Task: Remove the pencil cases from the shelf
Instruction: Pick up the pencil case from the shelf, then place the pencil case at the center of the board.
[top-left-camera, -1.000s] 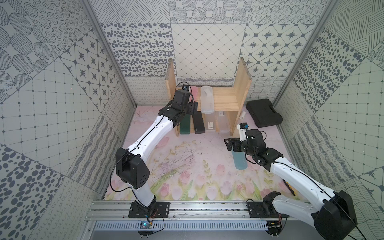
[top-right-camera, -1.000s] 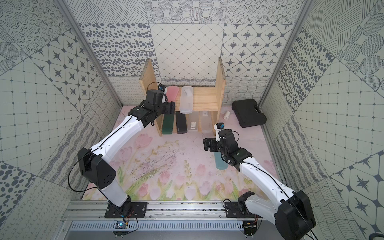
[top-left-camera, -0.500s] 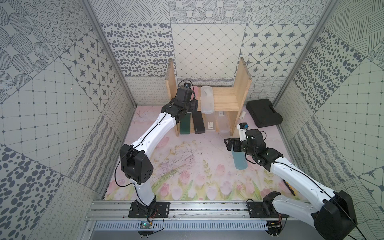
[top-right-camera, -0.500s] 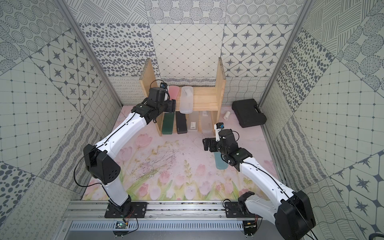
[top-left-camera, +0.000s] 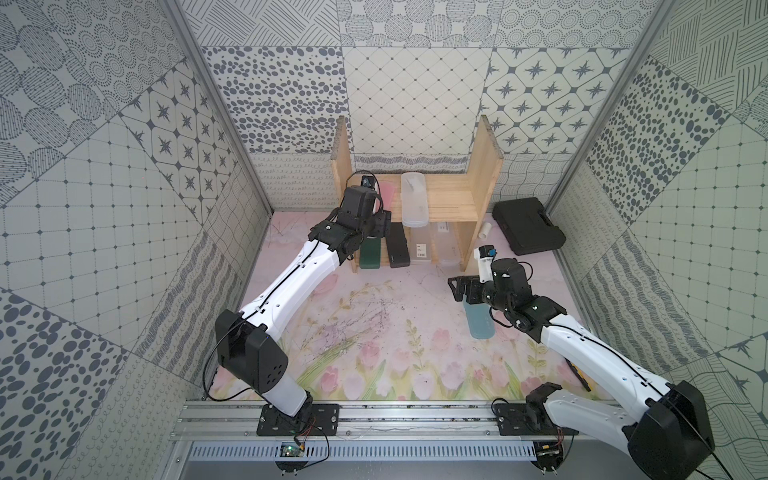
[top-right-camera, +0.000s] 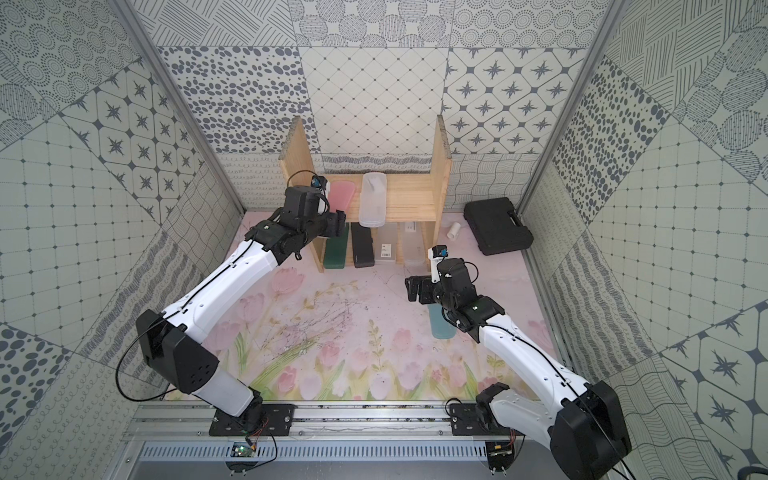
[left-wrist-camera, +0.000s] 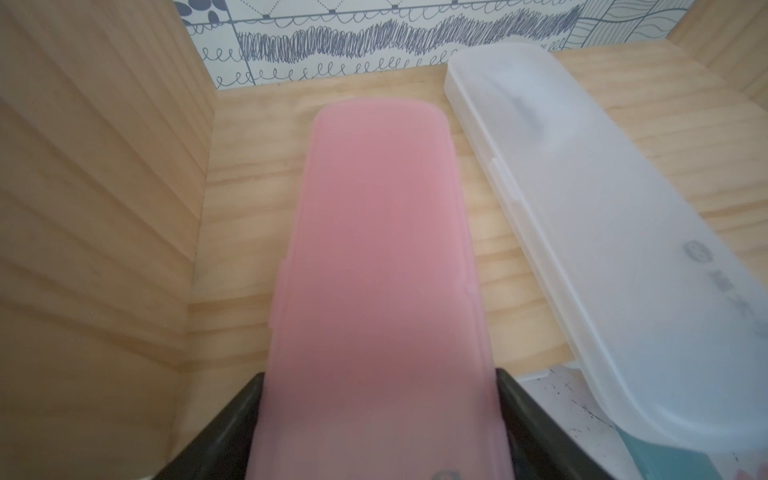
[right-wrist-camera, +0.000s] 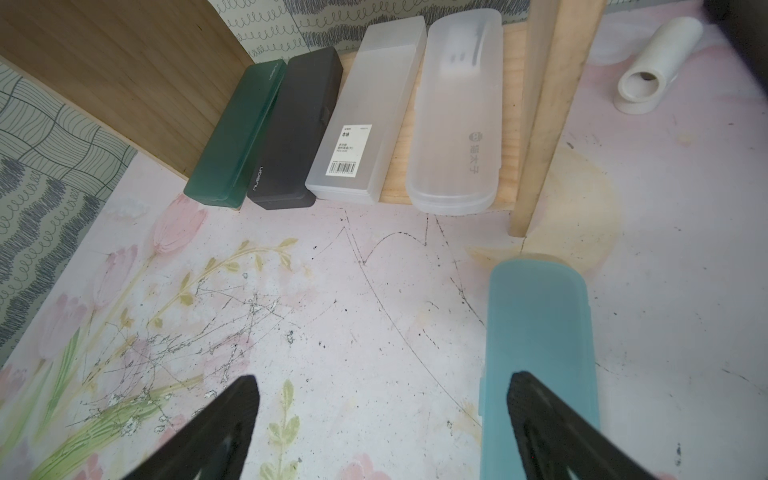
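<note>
The pine shelf (top-left-camera: 484, 166) stands at the back. On its upper tier lie a pink pencil case (left-wrist-camera: 374, 249) and a frosted one (left-wrist-camera: 582, 228). My left gripper (left-wrist-camera: 380, 399) is shut on the pink case's near end (top-left-camera: 388, 192). The lower tier holds dark green (right-wrist-camera: 237, 133), black (right-wrist-camera: 297, 129), barcode-labelled frosted (right-wrist-camera: 365, 120) and plain frosted (right-wrist-camera: 457, 124) cases. A blue case (right-wrist-camera: 540, 324) lies on the mat in front of the shelf's right side. My right gripper (right-wrist-camera: 380, 399) hangs open over the mat, one finger above the blue case, holding nothing.
A large black tool case (top-left-camera: 528, 226) and a small white tube (top-left-camera: 485, 230) lie right of the shelf. A dark pen-like thing (top-left-camera: 577, 374) lies by the right wall. Patterned walls close in on three sides.
My left gripper has closed on the pink case and drawn it a little toward the front. The right arm has not moved.
</note>
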